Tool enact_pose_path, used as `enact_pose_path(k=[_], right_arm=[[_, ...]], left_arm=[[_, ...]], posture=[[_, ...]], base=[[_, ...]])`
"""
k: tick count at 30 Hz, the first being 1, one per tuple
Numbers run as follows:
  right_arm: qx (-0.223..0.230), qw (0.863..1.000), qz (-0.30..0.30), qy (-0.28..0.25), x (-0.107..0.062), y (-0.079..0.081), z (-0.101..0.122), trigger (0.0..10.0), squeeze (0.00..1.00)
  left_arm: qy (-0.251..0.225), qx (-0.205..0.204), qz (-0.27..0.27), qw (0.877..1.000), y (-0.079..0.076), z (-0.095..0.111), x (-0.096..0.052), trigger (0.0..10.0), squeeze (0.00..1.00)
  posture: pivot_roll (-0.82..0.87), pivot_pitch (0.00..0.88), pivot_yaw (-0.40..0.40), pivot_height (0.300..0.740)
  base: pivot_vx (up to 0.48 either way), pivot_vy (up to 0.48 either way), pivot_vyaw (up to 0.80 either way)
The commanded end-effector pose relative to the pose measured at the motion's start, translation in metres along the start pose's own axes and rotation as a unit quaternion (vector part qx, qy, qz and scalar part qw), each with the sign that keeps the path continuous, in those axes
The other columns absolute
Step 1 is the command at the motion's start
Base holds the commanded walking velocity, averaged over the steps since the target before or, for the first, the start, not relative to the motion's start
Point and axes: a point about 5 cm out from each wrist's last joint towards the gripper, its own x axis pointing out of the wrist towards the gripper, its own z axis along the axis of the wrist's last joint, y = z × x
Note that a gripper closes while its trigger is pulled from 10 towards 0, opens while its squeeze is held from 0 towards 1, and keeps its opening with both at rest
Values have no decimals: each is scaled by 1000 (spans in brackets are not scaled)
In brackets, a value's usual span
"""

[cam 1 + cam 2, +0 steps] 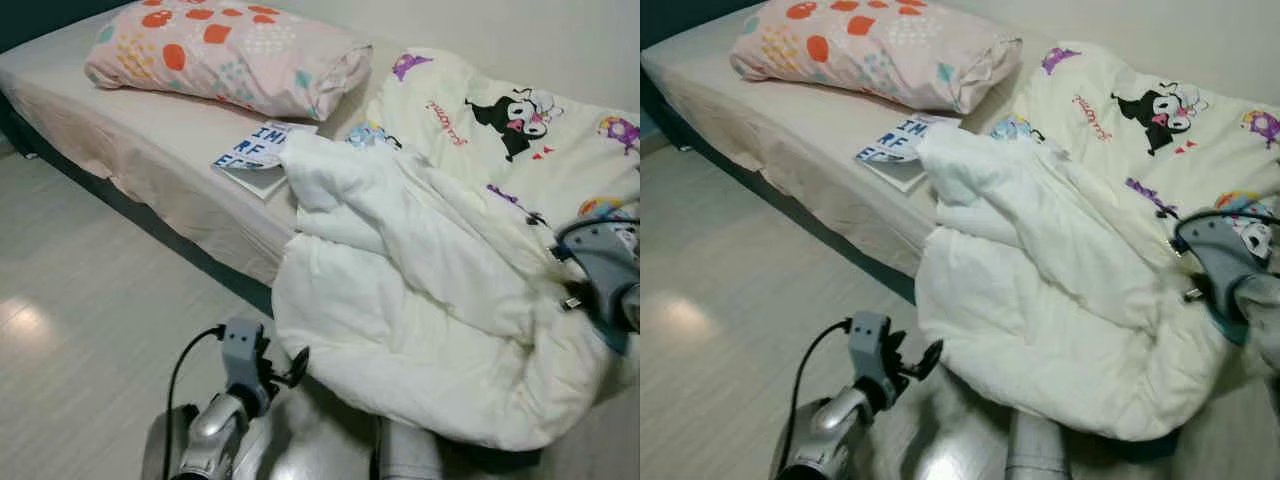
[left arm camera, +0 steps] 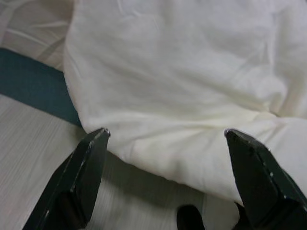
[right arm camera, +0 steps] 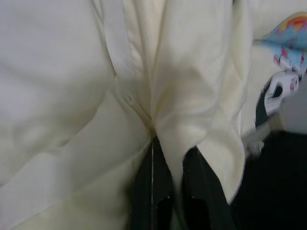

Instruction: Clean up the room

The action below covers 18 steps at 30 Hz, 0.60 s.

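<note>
The right gripper (image 3: 165, 158) is pinched on a fold of the quilt (image 1: 420, 300); the wrist view shows cloth bunched into a crease right at the fingertips, both fingers pressed together w/ fabric between. Likely reason: a thick fold gives a firm hold for dragging bulky bedding, where a single layer would slip.

The left gripper (image 2: 165, 139) hangs low over the floor (image 1: 90, 300), fingers spread wide. The quilt's drooping lower edge lies just ahead of the tips, not yet touching. The spread suits a soft, puffy hem; probably readied for a 2nd grip point so the load is shared.

Quilt position: approx. half on the bed (image 1: 150, 140), the rest spilling over the bed edge toward the floor, between both grippers. The printed top side faces up beyond the right gripper; the plain lining is turned out nearer the left.

Beyond the left gripper, well past the quilt: a book (image 1: 255, 155) on the bed, one corner tucked under the quilt, and a pillow (image 1: 225, 50) at the far end.

Judgement: step in hand is lifting the quilt back onto the bed. Risk: the pull may catch the book.
</note>
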Motion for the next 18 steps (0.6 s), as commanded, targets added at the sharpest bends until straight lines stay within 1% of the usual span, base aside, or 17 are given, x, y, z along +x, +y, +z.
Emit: enact_pose_path(k=[1, 2, 3, 4, 5, 6, 8, 9, 10, 11, 12, 13, 14, 16, 17, 18], right_arm=[[-1, 999, 51, 18, -9, 2, -13, 0, 0], [-4, 997, 76, 28, -15, 2, -19, 0, 0], [-18, 990, 134, 41, -25, 9, -30, 0, 0], [-27, 983, 176, 50, -31, 15, -37, 0, 0], [-32, 978, 198, 54, -35, 20, -40, 0, 0], [-32, 978, 198, 54, -35, 20, -40, 0, 0], [-39, 959, 275, 57, -46, 40, -49, 0, 0], [-39, 959, 275, 57, -46, 40, -49, 0, 0], [-44, 949, 308, 61, -51, 50, -54, 0, 0], [-44, 949, 308, 61, -51, 50, -54, 0, 0], [-48, 939, 336, 63, -56, 59, -58, 0, 0], [-52, 933, 351, 65, -57, 67, -61, 0, 0], [-53, 930, 358, 67, -56, 73, -64, 0, 0], [-55, 927, 365, 71, -56, 81, -69, 78, 0], [-63, 925, 366, 79, -54, 86, -75, 2275, 0], [-63, 925, 366, 79, -54, 86, -75, 2275, 0]], left_arm=[[15, -8, 6, 1000, 1, -10, -6, 10000, 0], [16, -8, 7, 1000, 2, -10, -6, 10000, 0], [18, -9, 9, 1000, 4, -11, -7, 10000, 0], [19, -9, 11, 1000, 4, -12, -8, 10000, 0], [20, -9, 12, 1000, 5, -12, -8, 10000, 0], [20, -9, 12, 1000, 5, -12, -8, 10000, 0], [21, -11, 10, 1000, 3, -12, -7, 10000, 0], [21, -11, 10, 1000, 3, -12, -7, 10000, 0], [22, -11, 8, 1000, 2, -12, -5, 10000, 0], [22, -11, 8, 1000, 2, -12, -5, 10000, 0], [22, -11, 5, 1000, 0, -11, -4, 10000, 0], [22, -12, 3, 1000, -1, -11, -2, 10000, 0], [22, -12, 1, 1000, -3, -11, -1, 10000, 0], [22, -12, -1, 1000, -4, -11, -1, 10000, 0], [22, -12, -2, 1000, -5, -11, -1, 10000, 0], [22, -12, -2, 1000, -5, -11, -1, 10000, 0]], posture=[[-213, 213, -26, 429], [-213, 213, -26, 429], [-226, 211, -29, 429], [-226, 211, -29, 429], [-226, 211, -29, 429], [-226, 211, -29, 429], [-244, 208, -28, 429], [-244, 208, -28, 429], [-247, 208, -28, 429], [-247, 208, -28, 429], [-248, 207, -27, 429], [-249, 207, -26, 429], [-250, 208, -25, 429], [-249, 208, -24, 429], [-246, 210, -24, 429], [-246, 210, -24, 429]], base=[[0, 0, 0], [0, 0, 0], [0, 0, 0], [0, 0, 0], [0, 0, 0], [0, 0, 0], [0, 0, 0], [0, 0, 0], [0, 0, 0], [0, 0, 0], [0, 0, 0], [0, 0, 0], [0, 0, 0], [0, 0, 0], [0, 0, 0], [0, 0, 0]])
